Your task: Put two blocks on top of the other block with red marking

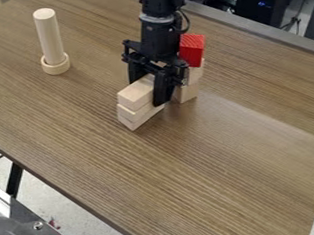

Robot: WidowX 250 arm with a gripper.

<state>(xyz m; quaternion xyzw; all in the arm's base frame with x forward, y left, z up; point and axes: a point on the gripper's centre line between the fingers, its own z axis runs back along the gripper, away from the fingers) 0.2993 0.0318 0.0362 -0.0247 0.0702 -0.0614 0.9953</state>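
Near the upper middle of the view, the black gripper (149, 85) hangs down over a small stack of plain wooden blocks. It is shut on the stack's top block (135, 95), one finger on each side. Beneath that block lie flat wooden blocks (134, 119), lined up with it. Just behind and to the right, a red block (192, 48) sits on top of a second wooden stack (187, 91), partly hidden by the gripper.
A wooden cylinder (50, 38) stands upright in a round wooden ring (56, 67) at the upper left of the brown table (210, 171). The table's left edge runs diagonally down to the bottom. Dark equipment and cables are behind the far edge.
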